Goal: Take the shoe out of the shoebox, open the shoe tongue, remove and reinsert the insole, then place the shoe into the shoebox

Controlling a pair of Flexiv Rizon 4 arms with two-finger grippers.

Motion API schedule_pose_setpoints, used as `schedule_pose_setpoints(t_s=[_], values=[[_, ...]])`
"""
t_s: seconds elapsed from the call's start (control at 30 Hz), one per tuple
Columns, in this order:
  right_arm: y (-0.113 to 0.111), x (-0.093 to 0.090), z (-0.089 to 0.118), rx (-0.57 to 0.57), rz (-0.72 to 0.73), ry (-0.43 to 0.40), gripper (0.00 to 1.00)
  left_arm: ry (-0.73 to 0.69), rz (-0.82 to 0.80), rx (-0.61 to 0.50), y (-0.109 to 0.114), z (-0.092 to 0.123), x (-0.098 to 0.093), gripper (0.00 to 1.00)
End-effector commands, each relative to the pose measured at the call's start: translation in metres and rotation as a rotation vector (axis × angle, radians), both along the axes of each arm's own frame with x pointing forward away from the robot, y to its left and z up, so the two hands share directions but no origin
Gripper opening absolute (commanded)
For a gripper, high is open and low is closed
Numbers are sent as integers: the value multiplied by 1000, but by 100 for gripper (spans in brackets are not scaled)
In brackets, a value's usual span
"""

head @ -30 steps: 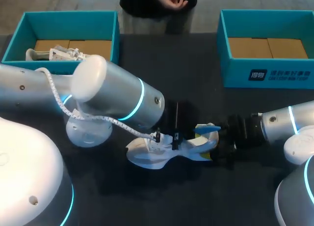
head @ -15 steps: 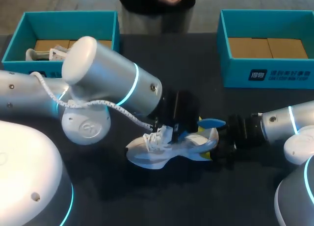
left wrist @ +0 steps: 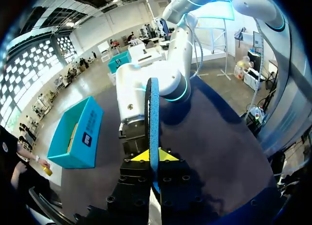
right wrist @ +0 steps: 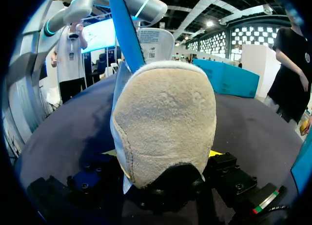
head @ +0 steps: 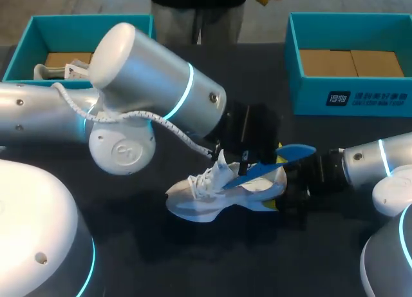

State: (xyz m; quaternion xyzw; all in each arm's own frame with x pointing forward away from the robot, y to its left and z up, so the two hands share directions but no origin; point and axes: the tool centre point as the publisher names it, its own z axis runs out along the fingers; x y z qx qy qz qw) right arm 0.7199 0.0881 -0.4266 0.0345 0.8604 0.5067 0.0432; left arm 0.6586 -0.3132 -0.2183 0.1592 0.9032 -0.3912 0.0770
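Blue insole [head: 283, 156] rises partway out of the white shoe [head: 206, 197], pinched edge-on between the closed fingers of the left gripper [left wrist: 150, 156]. On the dark table [head: 193, 258] lies the shoe, its heel clamped by the right gripper [right wrist: 162, 153].

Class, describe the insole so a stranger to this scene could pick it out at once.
On the dark table, find the white shoe lying near its middle. Slanting up out of its opening is the insole, pinched by the left gripper: the only thin, flat, bright blue strip there.
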Motion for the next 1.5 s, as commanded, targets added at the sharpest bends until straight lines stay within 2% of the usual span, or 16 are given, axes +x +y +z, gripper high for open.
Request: schedule_pose_setpoints(t_s=[0.03,0.33,0.63,1.5], values=[[1,0,-1,-3,-2,-1,0,18,-28,-4,-1,24,0,0],[1,0,-1,-3,-2,-1,0,22,-71,-20,-10,71,-4,0],[1,0,-1,-3,-2,-1,0,18,-104,-10,-16,94,-4,0],[1,0,-1,-3,-2,-1,0,6,-101,8,-17,96,-5,0]])
